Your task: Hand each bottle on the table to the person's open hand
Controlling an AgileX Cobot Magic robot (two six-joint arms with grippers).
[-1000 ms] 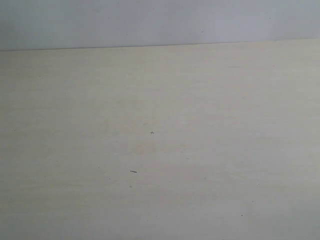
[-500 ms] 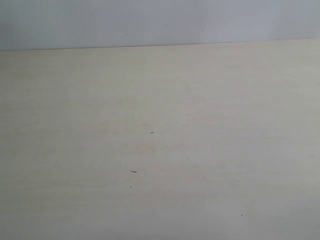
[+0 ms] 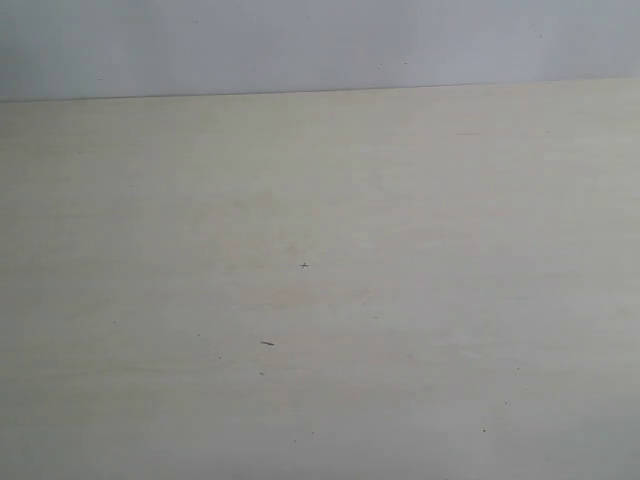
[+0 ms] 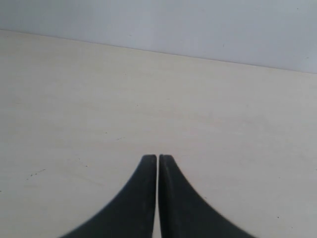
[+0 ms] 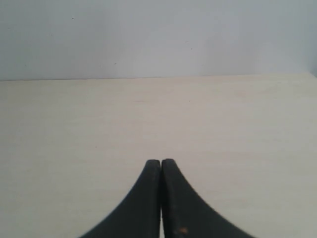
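Note:
The pale beige table fills the exterior view, bare except for a few tiny dark specks. None of the bottles shows in any view, and no hand is in sight. Neither arm appears in the exterior view. In the left wrist view my left gripper is shut, its two black fingers pressed together over bare table with nothing between them. My right gripper is likewise shut and empty above the table.
A plain grey-white wall rises behind the table's far edge. The same wall shows in the left wrist view and again as the wall in the right wrist view.

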